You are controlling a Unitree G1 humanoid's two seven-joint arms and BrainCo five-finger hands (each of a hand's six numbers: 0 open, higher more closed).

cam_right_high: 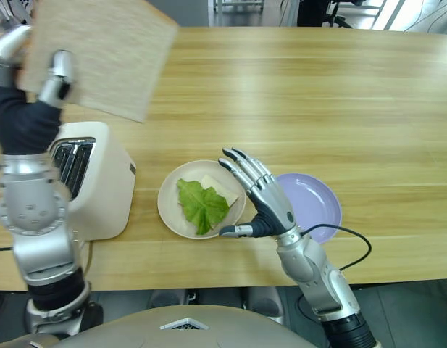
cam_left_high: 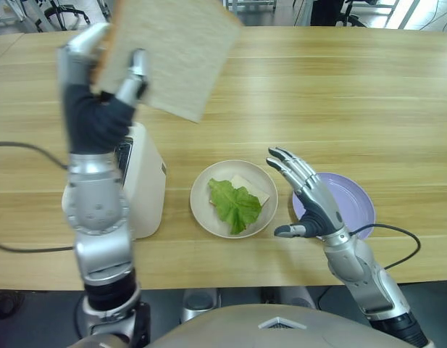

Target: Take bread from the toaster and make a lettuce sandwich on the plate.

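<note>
Pinched a slice of bread (cam_left_high: 180, 51) between the fingers and thumb of the left hand (cam_left_high: 100, 105), raised well above the toaster (cam_left_high: 145, 181) directly below that hand. Held the right hand (cam_left_high: 314, 203) spread and grasping nothing, fingers straight, just right of the cream plate (cam_left_high: 197, 201) and partly over a purple plate (cam_left_high: 357, 206) on the bench (cam_left_high: 339, 94). Already laid on the cream plate, just left of the right hand: one slice (cam_left_high: 252, 186) with a lettuce leaf (cam_left_high: 235, 205) on top. Judged roughly two thirds done: bread out of the toaster, base and lettuce in place. Left to do: bring the held slice down and rightward from the left hand's height, then set it over the lettuce to close the sandwich.
</note>
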